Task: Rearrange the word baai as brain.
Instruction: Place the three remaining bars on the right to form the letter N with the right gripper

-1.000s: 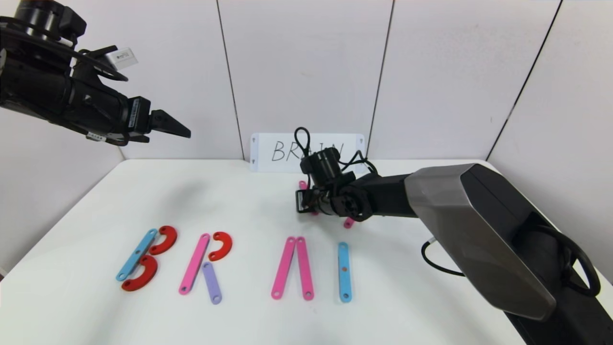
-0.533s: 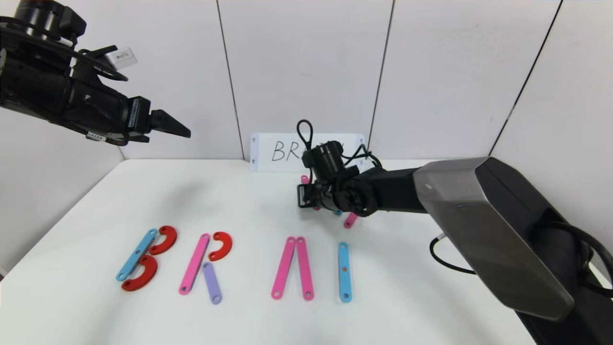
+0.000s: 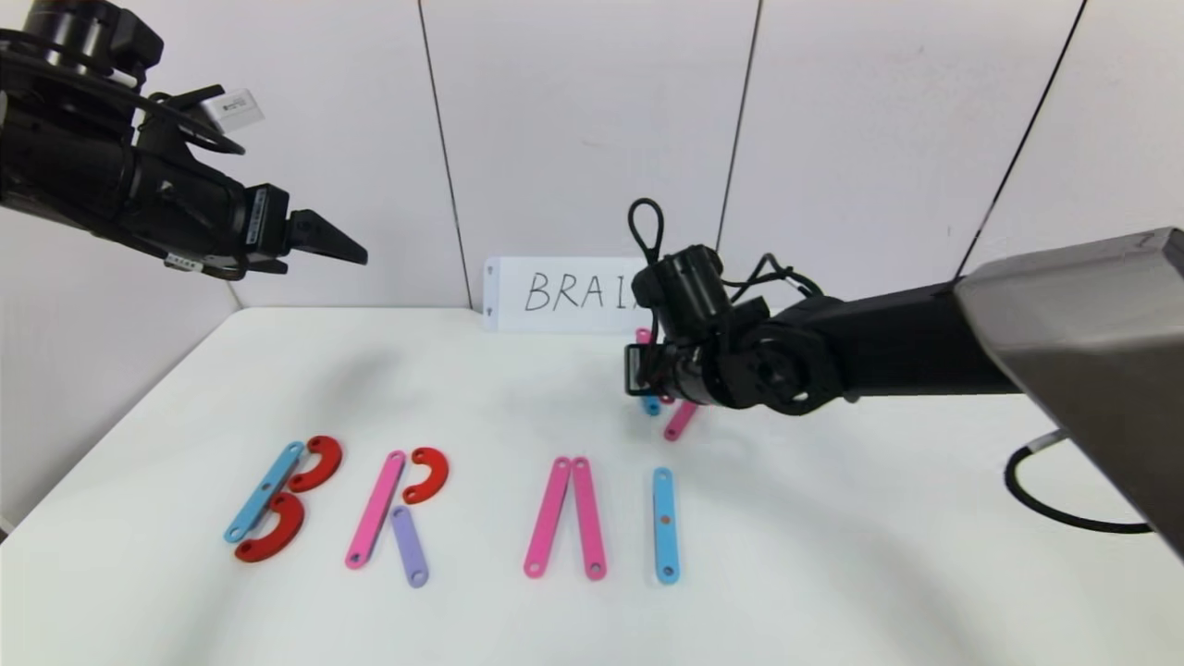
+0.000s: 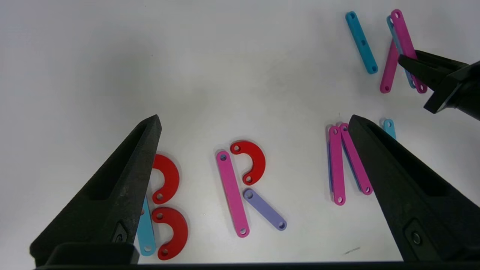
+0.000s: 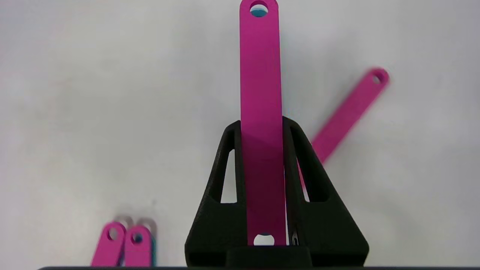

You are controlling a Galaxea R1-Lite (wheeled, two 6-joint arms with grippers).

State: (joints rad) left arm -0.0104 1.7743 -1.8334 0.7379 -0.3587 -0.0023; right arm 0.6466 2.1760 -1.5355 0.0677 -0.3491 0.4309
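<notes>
Letter row, lower frame: B (image 3: 277,499) and R (image 3: 398,513) built; pink pair (image 3: 566,529) stands as A without crossbar; blue I (image 3: 665,524) in place. N not yet laid.

Right gripper (image 3: 645,379), centre frame: clenched on a pink bar (image 5: 260,112).

Left gripper (image 3: 324,242), upper left: released, parked aloft.

Spare bars (image 3: 680,421) partly hidden behind right wrist; card's (image 3: 555,293) last letter covered.

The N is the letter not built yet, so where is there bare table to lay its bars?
Bare table lies beyond the blue I bar, on the robot's right. Another bare patch spans from the white card down to the B and R. It is crowded around the right gripper, shut on a pink bar above loose bars.
</notes>
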